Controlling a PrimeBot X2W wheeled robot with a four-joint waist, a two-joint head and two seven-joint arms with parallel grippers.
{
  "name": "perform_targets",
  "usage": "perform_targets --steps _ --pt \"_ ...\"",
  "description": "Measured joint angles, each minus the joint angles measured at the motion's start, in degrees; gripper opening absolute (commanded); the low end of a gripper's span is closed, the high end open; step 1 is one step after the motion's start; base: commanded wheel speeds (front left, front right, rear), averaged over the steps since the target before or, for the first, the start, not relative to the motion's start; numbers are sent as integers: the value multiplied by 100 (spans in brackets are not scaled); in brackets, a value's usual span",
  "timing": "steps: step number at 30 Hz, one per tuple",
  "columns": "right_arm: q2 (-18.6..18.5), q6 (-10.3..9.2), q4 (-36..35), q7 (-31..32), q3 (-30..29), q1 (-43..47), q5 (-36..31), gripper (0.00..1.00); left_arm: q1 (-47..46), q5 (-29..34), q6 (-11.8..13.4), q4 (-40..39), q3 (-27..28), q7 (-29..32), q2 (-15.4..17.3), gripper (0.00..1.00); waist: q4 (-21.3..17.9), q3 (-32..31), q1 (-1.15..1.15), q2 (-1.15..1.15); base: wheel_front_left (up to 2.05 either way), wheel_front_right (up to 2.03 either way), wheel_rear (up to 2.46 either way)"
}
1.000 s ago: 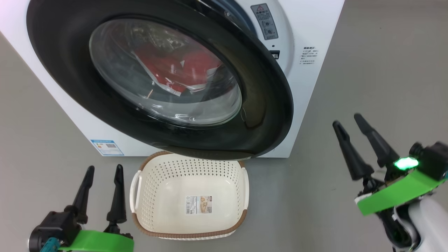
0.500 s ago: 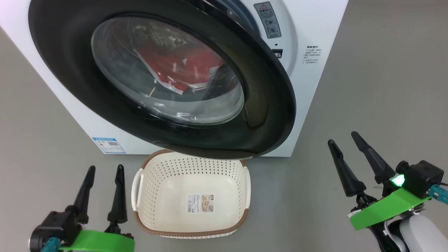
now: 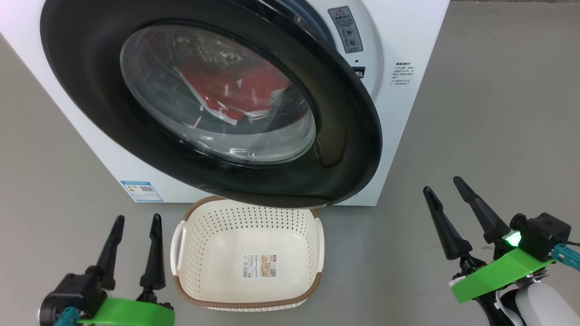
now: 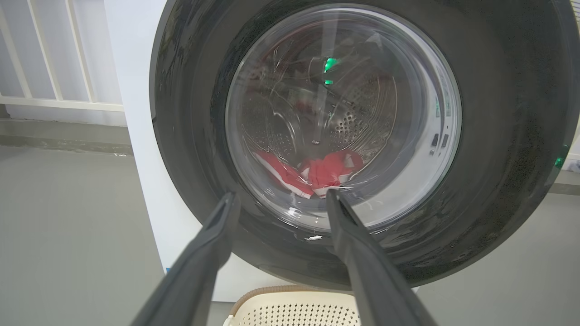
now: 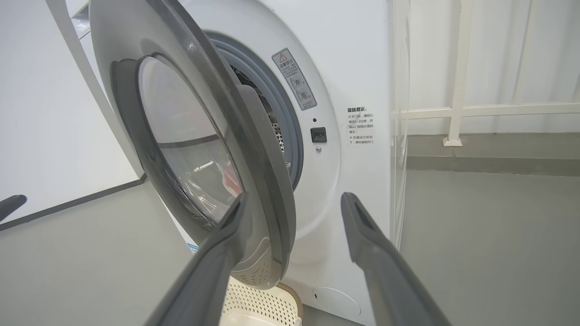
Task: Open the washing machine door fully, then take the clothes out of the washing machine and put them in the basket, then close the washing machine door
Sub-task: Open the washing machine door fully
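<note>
A bare grey floor [image 3: 498, 113] runs back to a pale wall with a white railing [image 5: 457, 108], and the washing machine [image 3: 408, 27] stands on it, square and white. The washing machine door [image 3: 344, 136] is ajar: hinged on the robot's left, it stands upright and angled out from the front, so a wedge of grey rubber ring shows behind its free edge on the right. That free edge is what I would say the next move turns on. It lies ahead of the right gripper [image 3: 442, 185] and a little to its left, and from the right wrist view the fingers frame the edge of the rim. The left gripper [image 3: 138, 218] sits low beside the basket [image 3: 213, 222], facing the glass squarely and well away from that edge, so the right arm looks the better placed to swing the door wider. Both claws are spread wide and carry nothing. The door itself is a broad glossy black ring around a bulging clear bowl, streaked with reflections; being round, it has no long axis to speak of. Through the glass the clothes [image 3: 217, 90] lie crumpled at the bottom of the steel drum, red with white trim. The basket waits empty on the floor, its far rim tucked under the door's lower edge.
</note>
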Motion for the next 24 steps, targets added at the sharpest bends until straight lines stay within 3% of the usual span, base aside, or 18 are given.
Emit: perform_targets --steps 10,12,14,15,16,17,18,24 --pt "-21 0 35 0 59 0 1 100 0 0 0 15 -2 0 2 100 14 -21 0 0 0 0 0" --pt "-23 0 35 0 60 0 1 76 0 0 0 15 2 0 2 100 14 -21 0 0 0 0 0" --pt "-47 0 35 0 60 -1 1 43 0 0 0 15 3 0 2 100 13 -9 0 0 0 0 0" --pt "-59 0 35 0 63 -2 2 35 0 0 0 15 7 0 2 100 12 -3 0 0 0 0 0" --pt "-74 0 35 0 70 -4 5 35 -1 0 0 15 9 0 2 100 10 4 0 0 0 0 0" --pt "-90 0 37 0 85 -13 13 21 -1 0 0 14 10 0 2 100 9 11 0 0 0 0 0" --pt "-102 0 37 -1 89 -21 25 0 -1 0 0 14 10 0 2 100 7 18 0 0 0 0 0" --pt "-189 0 45 0 110 -272 414 0 -4 0 0 11 16 0 2 100 5 70 0 0 0 0 0"
